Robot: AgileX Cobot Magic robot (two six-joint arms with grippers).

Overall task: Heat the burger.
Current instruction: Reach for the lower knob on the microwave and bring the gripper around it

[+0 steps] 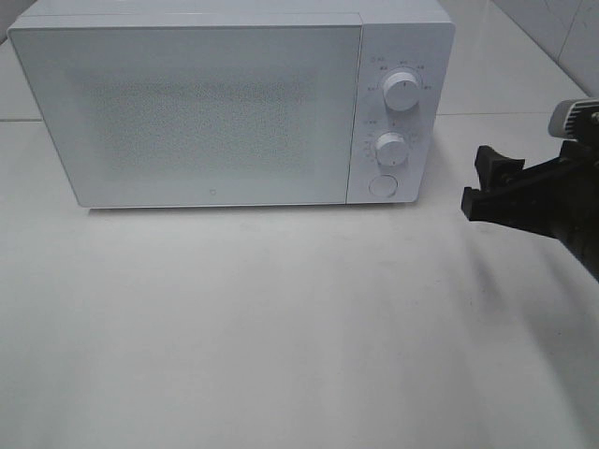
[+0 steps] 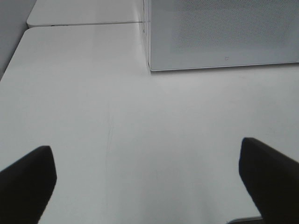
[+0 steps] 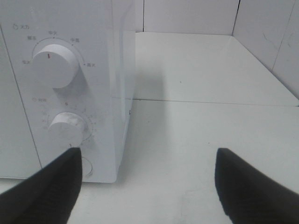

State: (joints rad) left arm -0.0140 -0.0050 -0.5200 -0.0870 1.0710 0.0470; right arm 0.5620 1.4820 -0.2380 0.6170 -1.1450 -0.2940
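White box-shaped microwave oven (image 1: pixel 215 112): one
Round white knobs (image 1: pixel 402 94): two
Round white push button (image 1: pixel 381 185): one
Black tools: two, the left tool (image 2: pixel 145 154) and the right tool (image 3: pixel 147 161)

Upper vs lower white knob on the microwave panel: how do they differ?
The upper white round knob bears a red pointer line; the lower white round knob shows no red. The upper knob has a few labels in an arc, the lower knob a ring of fine ticks. Both are white, round, on the right-hand panel of the white microwave.
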